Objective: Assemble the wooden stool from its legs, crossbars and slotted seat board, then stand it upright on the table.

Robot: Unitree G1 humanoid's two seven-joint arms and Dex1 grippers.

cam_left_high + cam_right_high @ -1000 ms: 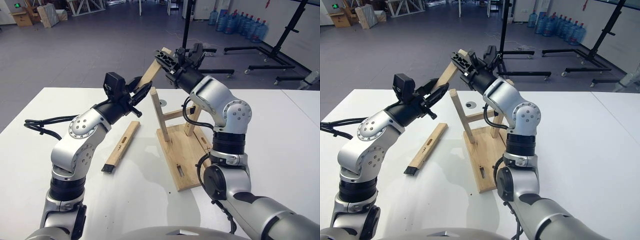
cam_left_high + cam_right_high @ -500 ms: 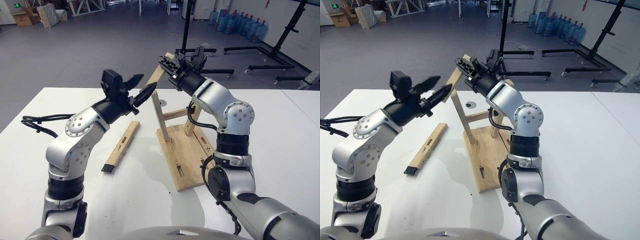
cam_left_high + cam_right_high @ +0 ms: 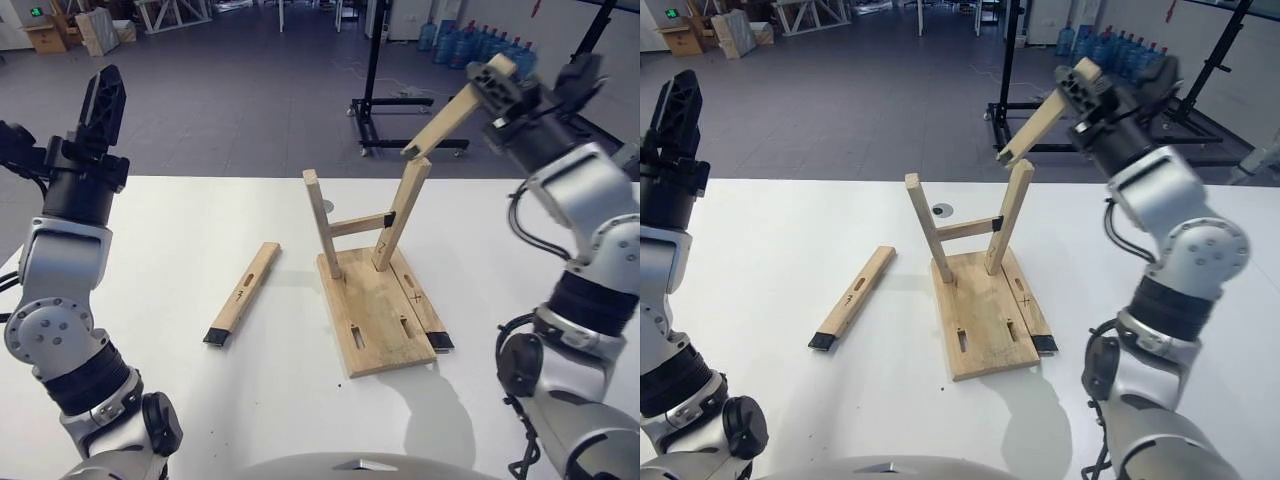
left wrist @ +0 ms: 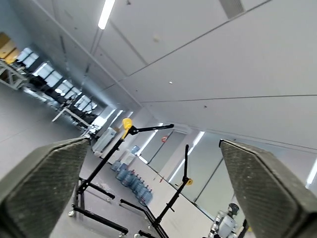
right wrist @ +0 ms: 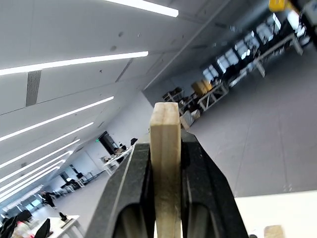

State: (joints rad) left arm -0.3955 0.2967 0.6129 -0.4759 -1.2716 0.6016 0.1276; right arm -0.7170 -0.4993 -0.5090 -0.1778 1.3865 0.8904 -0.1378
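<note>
Right jaws clamp a crossbar (image 3: pixel 445 122) high at the right, long axis slanting down-left toward the board (image 3: pixel 375 300), flat on the surface (image 3: pixel 150 400) with two standing legs (image 3: pixel 320 222) and a crossbar (image 3: pixel 357 224). Left jaws wide, empty, raised at left. Spare leg (image 3: pixel 243 291) lies left of the board, open hall beyond.

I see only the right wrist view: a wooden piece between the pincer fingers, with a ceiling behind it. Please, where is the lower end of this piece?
Observer: The held crossbar slants down from the right pincer. Its lower end is close by the top of one standing leg on the seat board. I cannot tell if they touch.
Operator: How many legs stand on the board?
Observer: Two, joined by one crossbar.
Operator: And the left pincer?
Observer: The left pincer is raised high on the left, open, with nothing in it.
</note>
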